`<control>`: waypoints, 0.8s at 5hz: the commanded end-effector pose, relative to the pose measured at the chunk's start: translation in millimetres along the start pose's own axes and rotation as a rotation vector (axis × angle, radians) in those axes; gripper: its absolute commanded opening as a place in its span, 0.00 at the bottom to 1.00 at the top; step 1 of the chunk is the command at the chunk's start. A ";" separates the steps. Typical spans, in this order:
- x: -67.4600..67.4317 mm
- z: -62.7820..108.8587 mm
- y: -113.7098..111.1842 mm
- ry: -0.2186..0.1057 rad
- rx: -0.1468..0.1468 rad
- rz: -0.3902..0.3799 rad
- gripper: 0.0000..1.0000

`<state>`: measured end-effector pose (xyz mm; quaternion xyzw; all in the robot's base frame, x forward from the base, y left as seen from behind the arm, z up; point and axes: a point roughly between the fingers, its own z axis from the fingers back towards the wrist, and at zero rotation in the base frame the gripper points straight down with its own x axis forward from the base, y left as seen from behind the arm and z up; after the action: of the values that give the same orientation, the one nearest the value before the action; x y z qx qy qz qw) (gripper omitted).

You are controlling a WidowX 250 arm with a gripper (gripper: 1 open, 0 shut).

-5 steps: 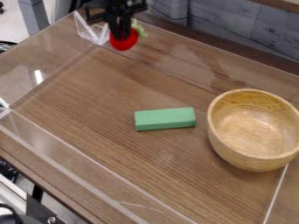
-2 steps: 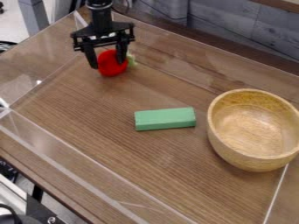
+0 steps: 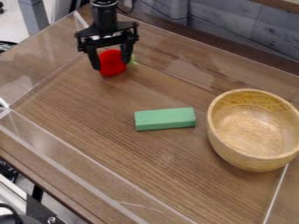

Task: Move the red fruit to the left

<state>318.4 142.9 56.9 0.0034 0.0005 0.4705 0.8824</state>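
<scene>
Resting spot: fruit (image 3: 111, 63) sits on the table (image 3: 93, 131), up at about 11 o'clock from the middle of the picture, near the far left corner.
Fruit look: small, bright red, with a bit of green showing at its right side.
Fruit and gripper: the gripper (image 3: 107, 54) stands straddling the fruit, one black finger on each side, with no gaps visible between fingers and fruit.
Gripper state: jaws closed in on the fruit, clamping it.
Gripper pose: pointing straight down, its black body rising out of the top edge of the picture.
Fingertips: low, close to the table surface; whether they touch the wood cannot be told.
Block: green block (image 3: 163, 119) lies flat at about 5 o'clock from the fruit, well apart from it, long side running left to right.
Bowl: wooden bowl (image 3: 253, 129) stands at 3 o'clock from the block, just beside it but not touching, upright.
Table: dark brown wood grain, ringed by a low clear wall (image 3: 47, 162).
</scene>
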 end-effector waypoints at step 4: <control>20.2 30.3 2.2 -0.088 -0.043 -0.013 1.00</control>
<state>318.8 156.4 62.7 0.0038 -0.0093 0.4655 0.8850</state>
